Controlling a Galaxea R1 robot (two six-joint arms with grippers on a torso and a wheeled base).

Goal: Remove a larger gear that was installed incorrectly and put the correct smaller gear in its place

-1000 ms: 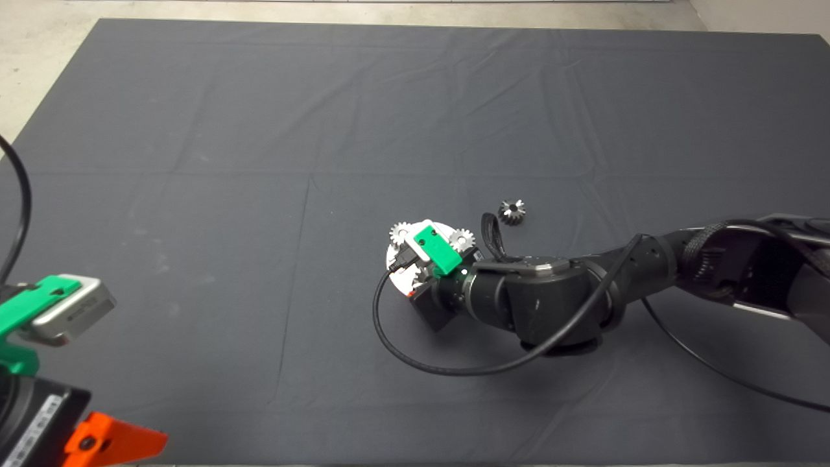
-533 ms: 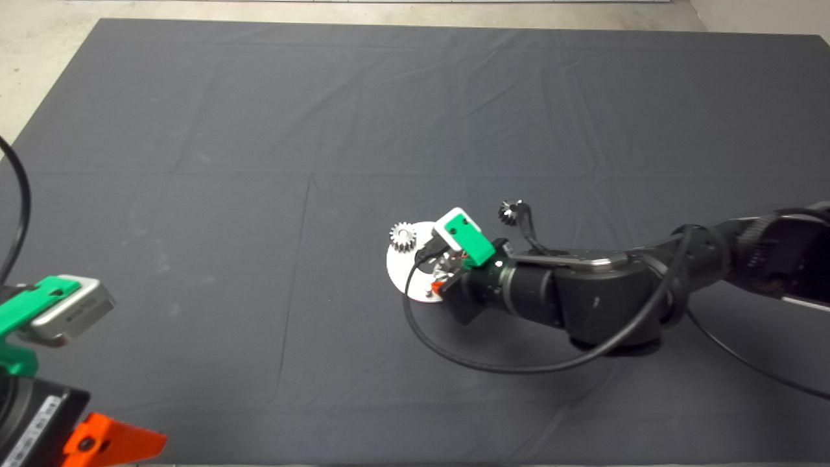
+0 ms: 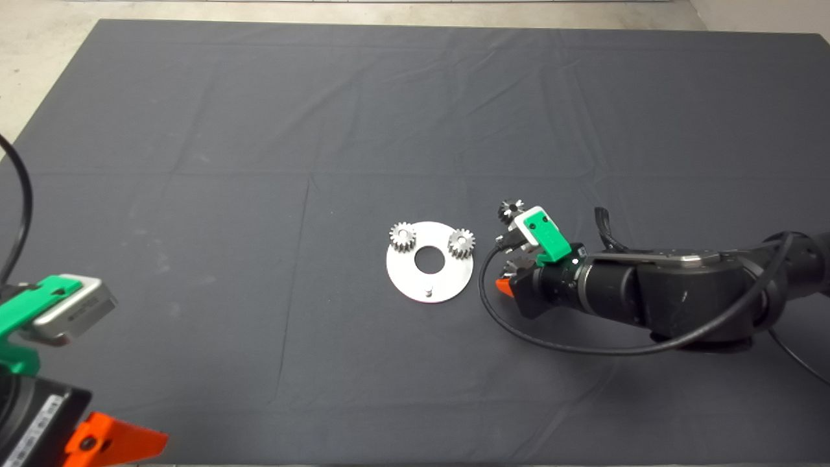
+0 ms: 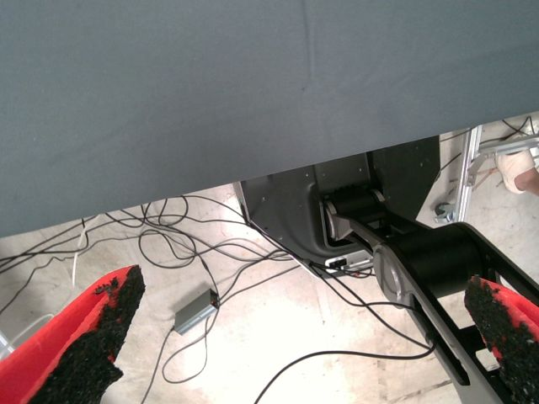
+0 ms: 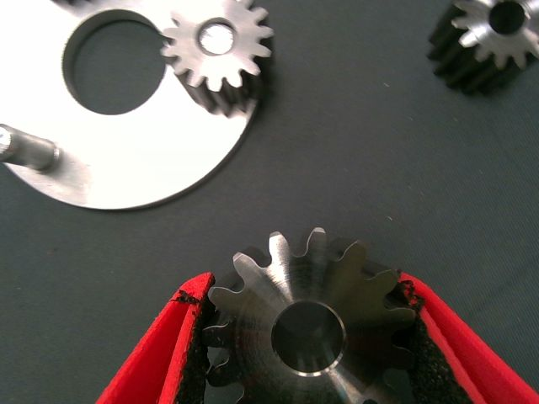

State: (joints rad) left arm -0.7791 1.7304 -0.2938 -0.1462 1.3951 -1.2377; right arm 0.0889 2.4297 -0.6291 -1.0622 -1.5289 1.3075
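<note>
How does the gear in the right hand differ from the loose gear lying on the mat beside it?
The larger gear is clamped between the right hand's red fingers, off the round plate; the smaller gear lies free on the mat, touched by nothing. The larger gear is plainly wider. The smaller gear looks darker on its sides. Both are steel toothed gears with a round centre hole, and neither sits on the plate's bare pin.

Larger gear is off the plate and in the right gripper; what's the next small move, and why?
Probably lower and release the larger gear on bare mat, clear of the plate. The right gripper clamps it; the peg stands empty, and the smaller gear lies loose nearby.
</note>
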